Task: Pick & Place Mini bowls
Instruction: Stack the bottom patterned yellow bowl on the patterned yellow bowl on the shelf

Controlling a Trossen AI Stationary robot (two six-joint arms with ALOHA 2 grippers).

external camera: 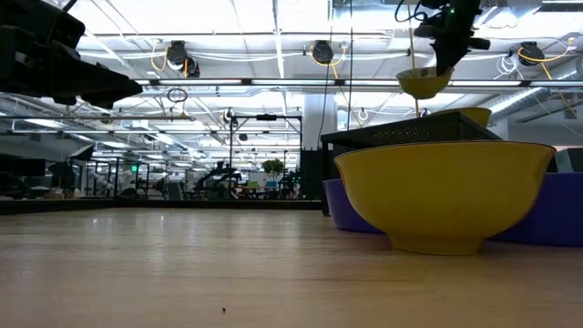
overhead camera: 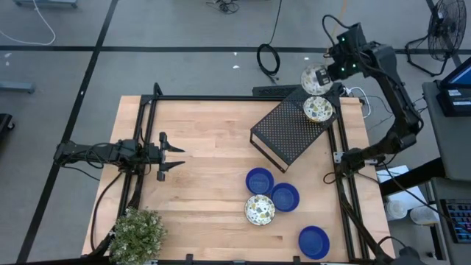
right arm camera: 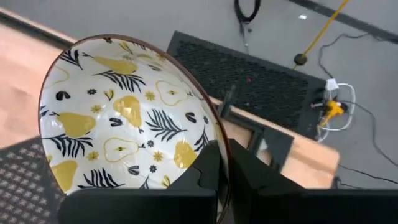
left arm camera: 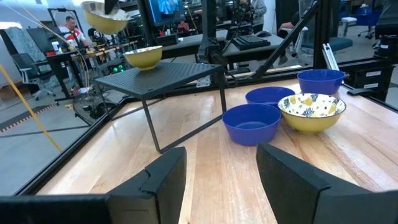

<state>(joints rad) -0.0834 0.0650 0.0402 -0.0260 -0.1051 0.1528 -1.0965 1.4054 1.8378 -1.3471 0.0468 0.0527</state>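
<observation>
Nearest the low camera stood a patterned bowl (external camera: 446, 196) on the counter (overhead camera: 206, 177) among three blue bowls (overhead camera: 259, 180). Right pincer (right arm camera: 217, 165), clamped on another patterned bowl's (overhead camera: 315, 79) rim, held it just beyond the box (overhead camera: 291, 131), where a third bowl (overhead camera: 319, 110) sat. Left pincer (overhead camera: 173, 157) waited apart, far off.

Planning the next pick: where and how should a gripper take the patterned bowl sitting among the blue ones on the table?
Pinch the patterned bowl by its thin upright rim, coming from above on its outer side, away from the blue bowls crowding it.
</observation>
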